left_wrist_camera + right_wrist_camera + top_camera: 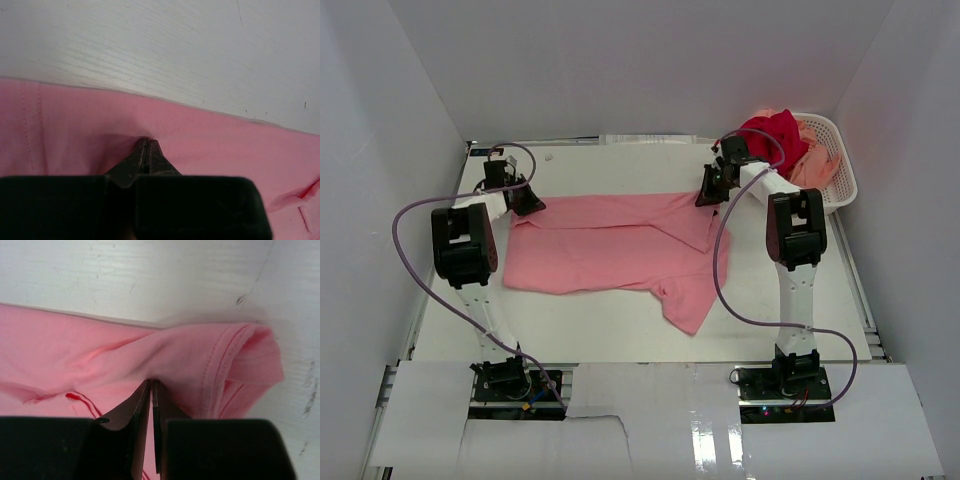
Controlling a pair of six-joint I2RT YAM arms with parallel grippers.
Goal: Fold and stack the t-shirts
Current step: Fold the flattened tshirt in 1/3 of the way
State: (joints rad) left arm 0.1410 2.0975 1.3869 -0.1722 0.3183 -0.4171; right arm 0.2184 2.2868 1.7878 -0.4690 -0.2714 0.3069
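White worktop [570,325] bears the pink t-shirt [610,250]; left hand [525,200] and right hand [708,190] clench its far edge, best lifted level together.

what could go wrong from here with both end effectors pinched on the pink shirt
1. The right end effector holds only a bunched fold by the ribbed edge; the pink t-shirt may slip free when lifted.
2. The near sleeve lies skewed, so the fold may come out uneven.

Bright, even light casts soft shadows, the glossy front panel [710,440] glares, and wrist views look slightly soft.
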